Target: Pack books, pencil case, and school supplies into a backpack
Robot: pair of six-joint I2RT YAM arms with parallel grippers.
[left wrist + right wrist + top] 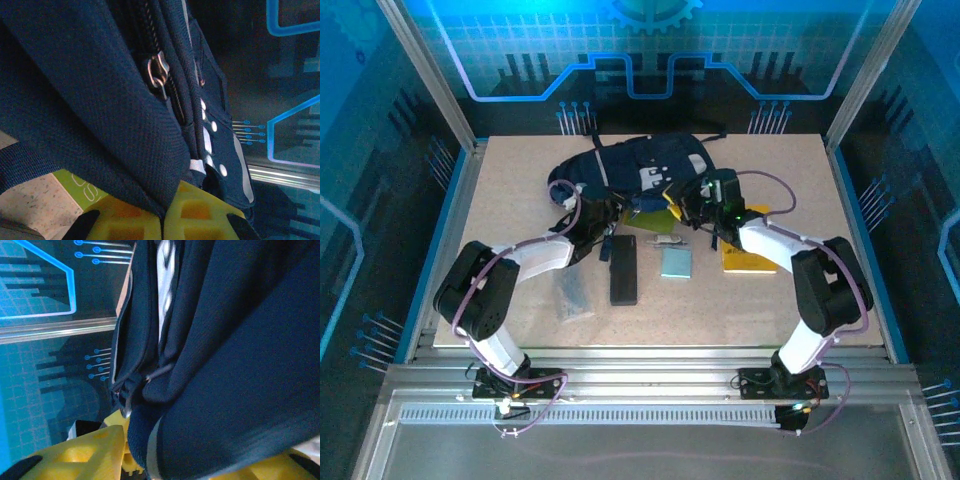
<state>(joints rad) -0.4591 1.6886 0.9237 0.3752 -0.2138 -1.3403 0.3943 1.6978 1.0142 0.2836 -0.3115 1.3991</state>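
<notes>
The navy backpack (pixel 630 168) lies at the back centre of the table. My left gripper (pixel 594 213) is at its near left edge, and in the left wrist view that gripper (pixel 164 220) is shut on a fold of backpack (pixel 100 100) fabric beside a zipper pull (pixel 157 73). My right gripper (pixel 696 200) is at the pack's near right corner; in the right wrist view its yellow fingers (pixel 85 455) stand apart with thick backpack (pixel 235 365) fabric between them. The lime-green book (pixel 646 213) (pixel 80 189) pokes out from under the pack. The yellow-orange book (pixel 748 256) lies under my right forearm. The black pencil case (pixel 623 270) lies in front.
A light-blue pad (pixel 676 262), a small silvery clip (pixel 665 240) and a translucent grey strip (pixel 572 295) lie on the speckled table (pixel 510 190) near the pencil case. Metal frame posts and blue walls ring the table.
</notes>
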